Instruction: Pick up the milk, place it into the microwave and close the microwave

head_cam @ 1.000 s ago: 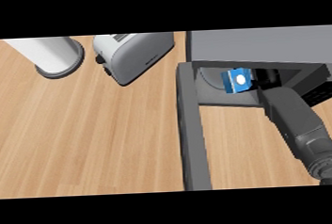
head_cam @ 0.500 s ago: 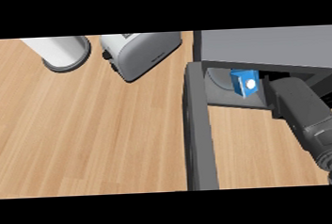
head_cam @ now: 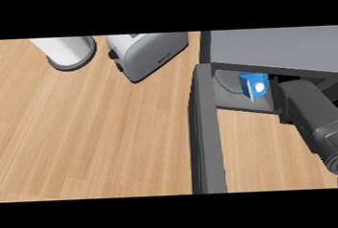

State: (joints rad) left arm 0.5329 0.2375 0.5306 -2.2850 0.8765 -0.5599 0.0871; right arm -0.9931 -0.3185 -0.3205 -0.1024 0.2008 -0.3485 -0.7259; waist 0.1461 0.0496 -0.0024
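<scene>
One milk carton (head_cam: 253,86), deeper inside microwave (head_cam: 275,46)

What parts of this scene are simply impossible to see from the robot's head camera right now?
- Right hand: in the head view the grey forearm reaches into the microwave and the hand is hidden inside, so its fingers cannot be judged.
- Milk: only its blue top shows; whether it is held or set down is hidden.
- Left hand: outside the view.
- White cylinder and toaster: cut off by the top edge.
- Microwave door: runs past the bottom edge.
</scene>
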